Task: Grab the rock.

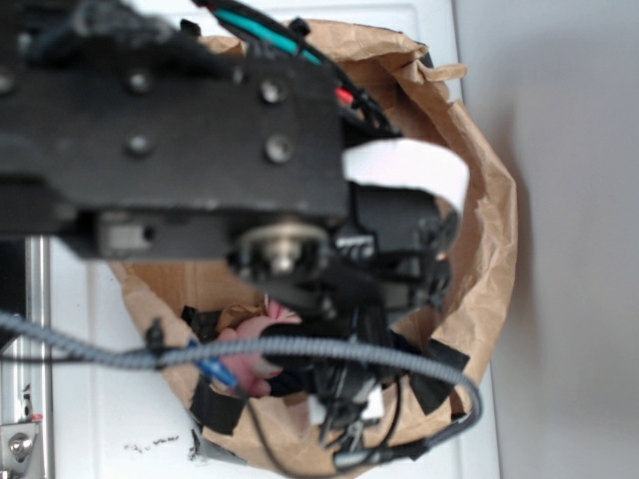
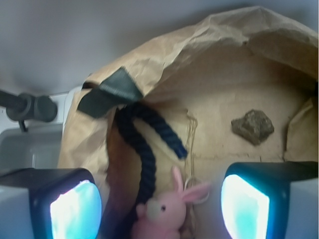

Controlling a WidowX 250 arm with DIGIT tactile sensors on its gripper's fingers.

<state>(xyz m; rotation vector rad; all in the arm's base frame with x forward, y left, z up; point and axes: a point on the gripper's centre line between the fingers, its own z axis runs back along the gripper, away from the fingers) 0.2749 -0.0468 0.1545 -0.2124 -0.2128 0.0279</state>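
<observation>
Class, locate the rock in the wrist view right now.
The rock lies on the paper bag floor, upper right, above the right fingertip, apart from the rope and pink bunny.

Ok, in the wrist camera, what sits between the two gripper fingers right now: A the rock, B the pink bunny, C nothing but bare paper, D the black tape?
B: the pink bunny lies between the open fingers, while the rock rests apart, farther up the paper bag, beyond the right-hand finger.

Fingers (image 2: 75,206) spread wide, holding nothing
</observation>
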